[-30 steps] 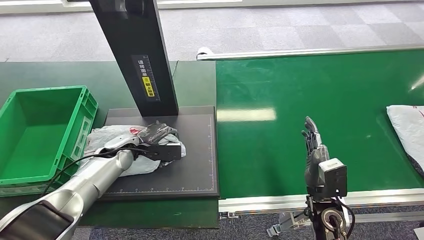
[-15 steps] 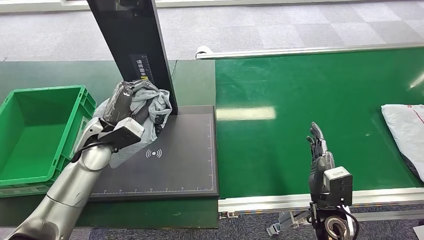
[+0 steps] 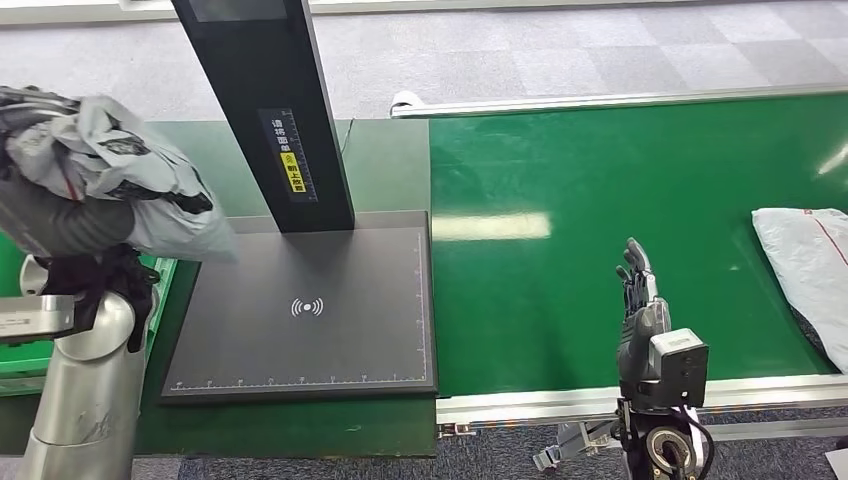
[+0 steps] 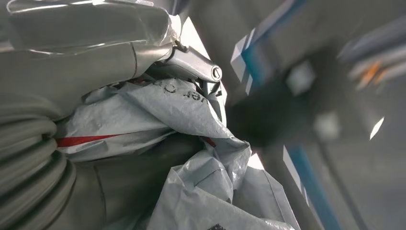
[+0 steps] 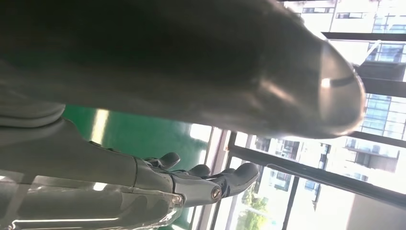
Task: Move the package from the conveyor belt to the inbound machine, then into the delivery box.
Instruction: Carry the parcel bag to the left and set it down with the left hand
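**Package held above the green box**

The left robot hand (image 3: pixel 60 215) grips the package (image 3: pixel 120 180), a crumpled grey plastic bag with red and black print, raised in the air. Below it sits the green box (image 3: pixel 160 275). The right robot hand (image 3: pixel 638 300) stands upright over the conveyor belt (image 3: pixel 600 180), fingers straight, holding nothing.

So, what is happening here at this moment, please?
The robot's left hand grips a crumpled grey package and holds it raised above the green delivery box, beside the black inbound machine, whose scanning plate is bare. The right hand holds nothing and hovers over the green conveyor belt. Another white package lies on the belt at the far right.
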